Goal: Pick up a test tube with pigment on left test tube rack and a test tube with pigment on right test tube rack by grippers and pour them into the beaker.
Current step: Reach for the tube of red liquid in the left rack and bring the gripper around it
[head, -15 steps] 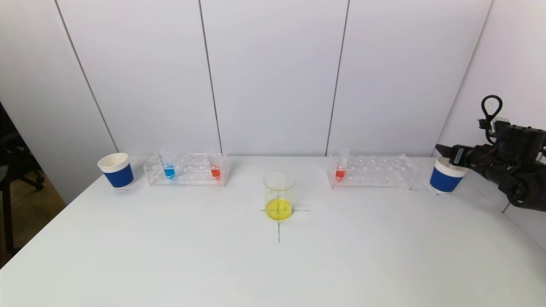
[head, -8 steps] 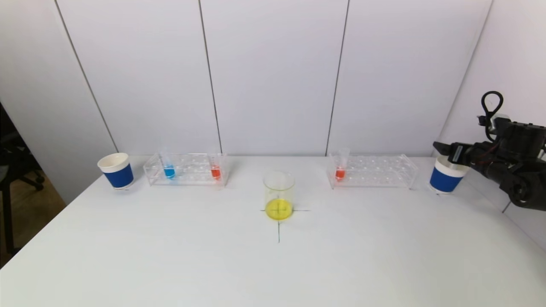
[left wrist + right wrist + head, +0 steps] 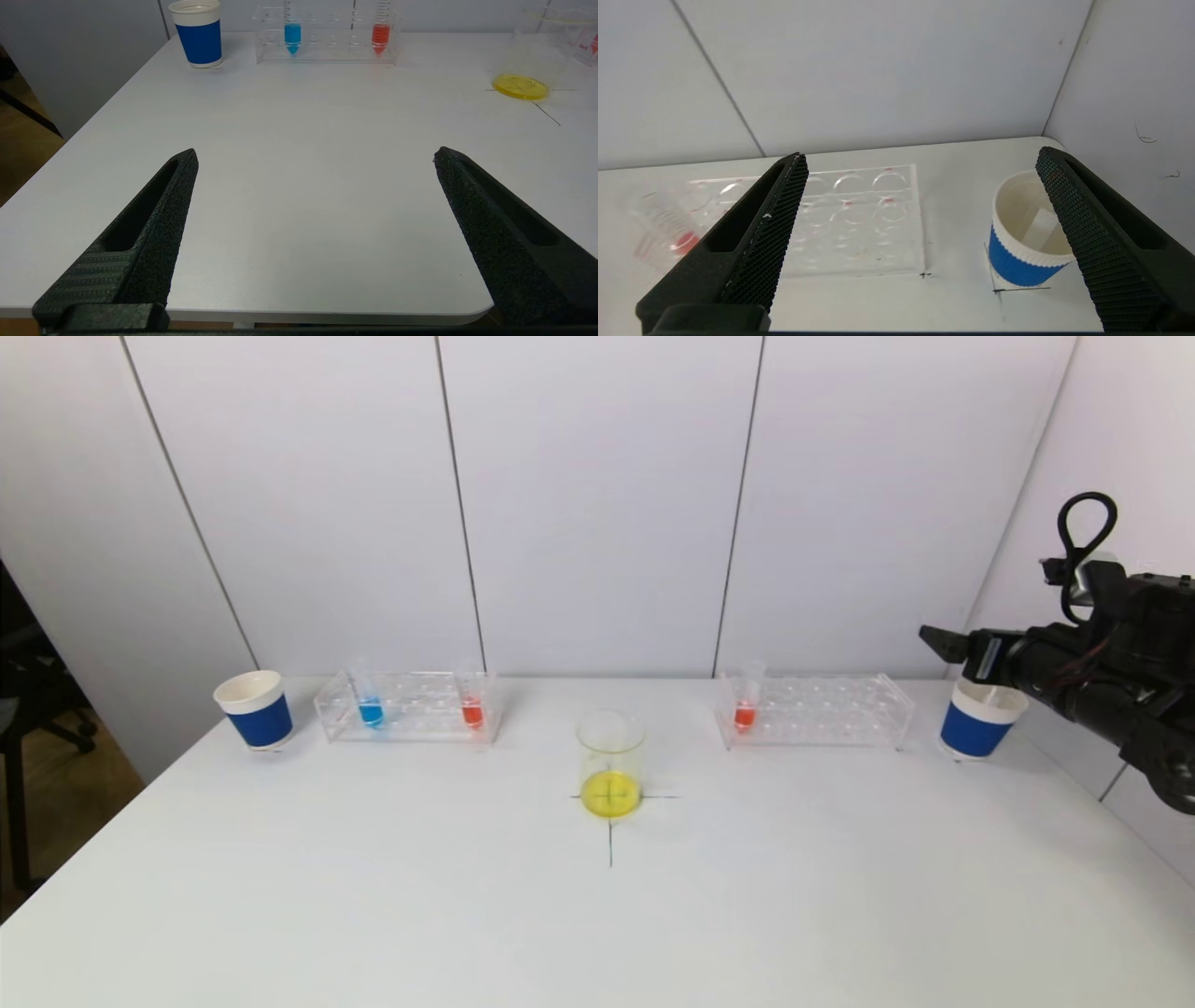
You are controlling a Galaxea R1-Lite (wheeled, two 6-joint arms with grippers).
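Note:
The left test tube rack [image 3: 420,723] holds a blue-pigment tube [image 3: 370,709] and a red-pigment tube [image 3: 471,711]. The right test tube rack [image 3: 840,714] holds one red-pigment tube [image 3: 745,712] at its left end. The glass beaker [image 3: 611,747], with yellow liquid in its bottom, stands on a cross mark between the racks. My right gripper [image 3: 943,642] hovers open and empty above the right blue cup [image 3: 971,733]. In the left wrist view my left gripper [image 3: 315,156] stands open and empty over the table's near edge, far from the left rack [image 3: 327,51].
A blue paper cup [image 3: 257,721] stands left of the left rack. The right cup [image 3: 1017,261] has a clear empty tube [image 3: 1041,226] lying inside. White wall panels close the back and the right side. The table [image 3: 373,896] drops off at its left edge.
My right arm has risen and shifted a little toward the left above the right cup, jaws staying open. Tubes, racks and beaker have not moved.

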